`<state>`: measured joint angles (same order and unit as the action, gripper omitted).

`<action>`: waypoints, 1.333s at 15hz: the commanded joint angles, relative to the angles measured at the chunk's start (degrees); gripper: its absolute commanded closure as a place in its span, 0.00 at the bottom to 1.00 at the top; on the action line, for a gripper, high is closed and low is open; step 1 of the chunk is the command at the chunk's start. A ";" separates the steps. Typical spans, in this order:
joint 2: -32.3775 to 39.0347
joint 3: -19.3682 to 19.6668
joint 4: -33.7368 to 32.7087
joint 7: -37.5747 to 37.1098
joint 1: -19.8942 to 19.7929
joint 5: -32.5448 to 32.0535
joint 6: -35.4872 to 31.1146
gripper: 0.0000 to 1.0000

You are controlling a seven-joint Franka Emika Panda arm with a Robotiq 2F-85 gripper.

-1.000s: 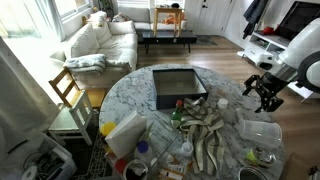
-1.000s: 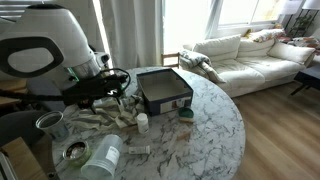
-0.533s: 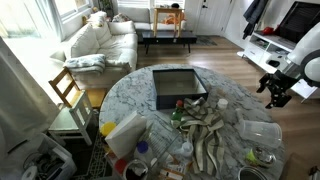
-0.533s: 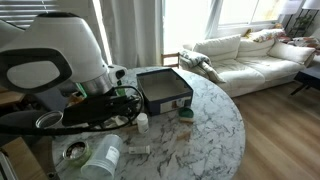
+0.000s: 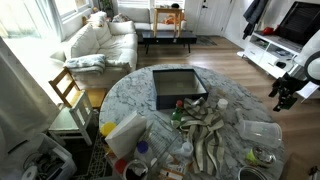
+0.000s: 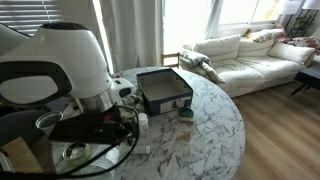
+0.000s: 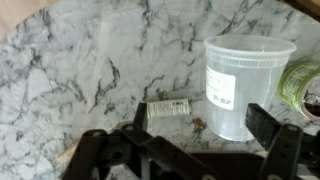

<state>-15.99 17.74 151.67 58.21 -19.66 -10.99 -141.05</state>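
Swinging further out toward three o'clock, off the marble desk (image 5: pixel 128 92), the hand (image 5: pixel 284 96) hangs spread and empty, a clear plastic tub (image 7: pixel 245 85) and small labelled vial (image 7: pixel 168 108) lying just beyond its fingertips.

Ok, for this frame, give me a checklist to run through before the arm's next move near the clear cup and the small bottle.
1. The hand open: ok, its fingers stand apart with nothing between them.
2. The hand off the clutter: ok, in an exterior view it hangs by the table's edge, touching nothing.
3. The clear cup upright: not ok, it lies on its side on the marble table.
4. The small bottle upright: not ok, it lies on its side beside the cup.
5. Bottle apart from cup: ok, a strip of marble shows between them.
6. Cup empty: cannot tell through its cloudy wall.
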 commanded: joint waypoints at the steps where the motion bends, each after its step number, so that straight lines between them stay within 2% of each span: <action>1: 1.20 2.93 -2.13 -5.85 -2.05 -0.64 5.39 0.00; 5: 2.03 6.97 -3.53 -8.15 -2.70 3.43 12.64 0.00; 9: 2.30 11.19 -2.56 -7.18 -2.51 12.51 16.10 0.00; 14: 4.79 14.19 0.13 -6.68 -2.06 27.07 15.23 0.00; 20: 9.90 15.44 0.49 -6.02 -2.43 45.63 17.89 0.00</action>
<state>-8.82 32.01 152.57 51.19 -22.18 26.79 -125.49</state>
